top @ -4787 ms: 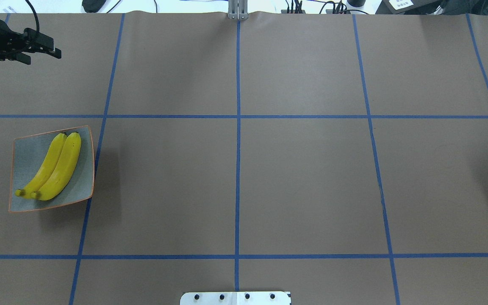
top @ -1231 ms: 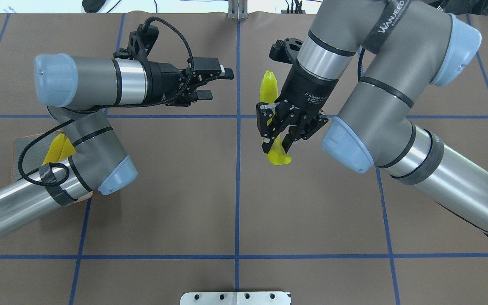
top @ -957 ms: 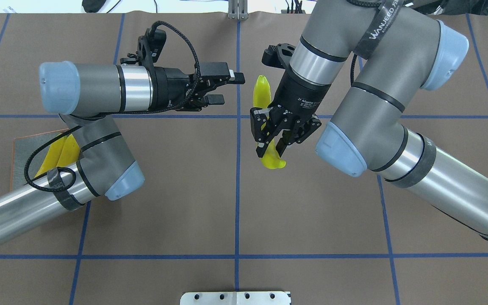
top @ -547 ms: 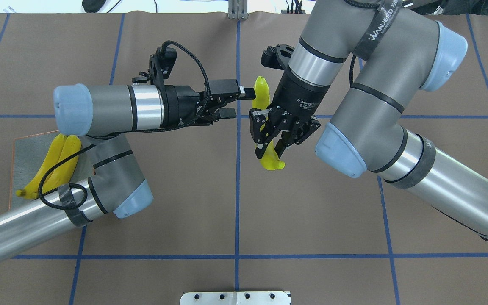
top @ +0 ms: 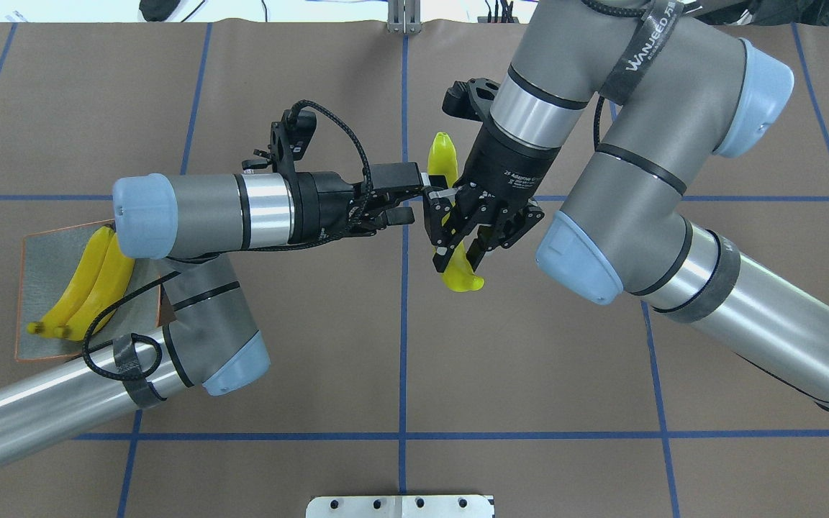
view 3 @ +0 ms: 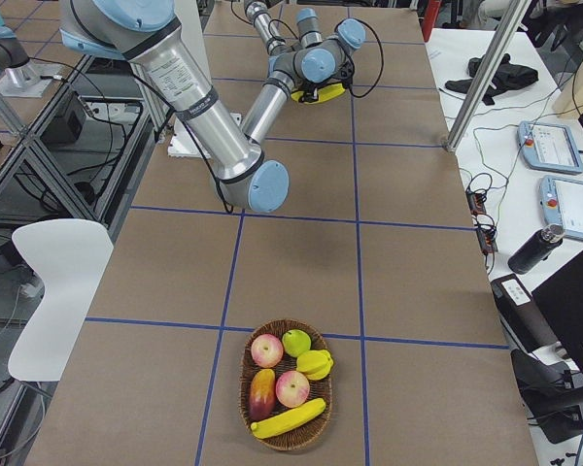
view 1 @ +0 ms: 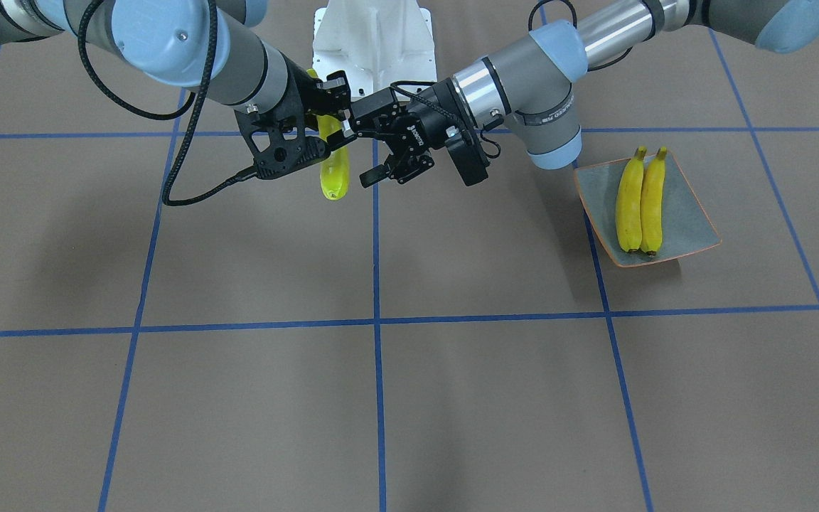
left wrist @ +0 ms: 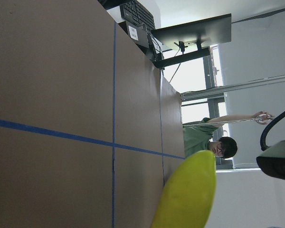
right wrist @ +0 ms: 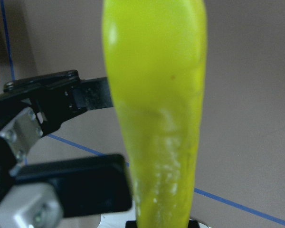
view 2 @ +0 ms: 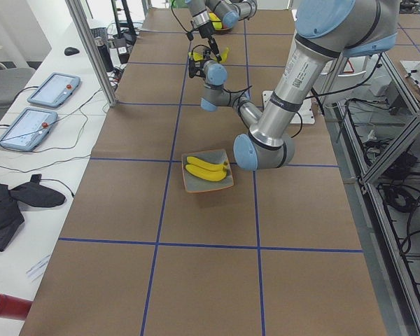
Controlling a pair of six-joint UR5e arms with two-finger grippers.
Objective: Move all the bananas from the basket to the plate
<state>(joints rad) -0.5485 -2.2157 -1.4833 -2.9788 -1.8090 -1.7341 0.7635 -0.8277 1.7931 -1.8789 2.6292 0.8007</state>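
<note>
My right gripper [top: 458, 248] is shut on a yellow banana [top: 445, 155], held lengthwise above the middle of the table. In the front view that banana [view 1: 333, 178] hangs below the right gripper [view 1: 330, 110]. My left gripper [top: 418, 198] is open, its fingertips at the banana's left side; I cannot tell whether they touch. The right wrist view shows the banana [right wrist: 156, 118] close up beside the left fingers [right wrist: 61, 90]. Two bananas [view 1: 640, 203] lie side by side on the grey-blue plate [view 1: 694, 227] on my left. The basket [view 3: 287, 445] at my far right holds another banana [view 3: 291, 417].
The basket also holds apples [view 3: 291, 388], a mango [view 3: 262, 393] and a green fruit [view 3: 295, 342]. A person [left wrist: 218, 145] shows beyond the table's end in the left wrist view. Both arms' elbows are out to either side of the table's middle. A metal post [view 2: 94, 49] stands at the table's far edge.
Both arms came in over the table, the right one carrying a banana. Over the last second the left gripper moved right up to the banana; the right gripper has barely moved.
</note>
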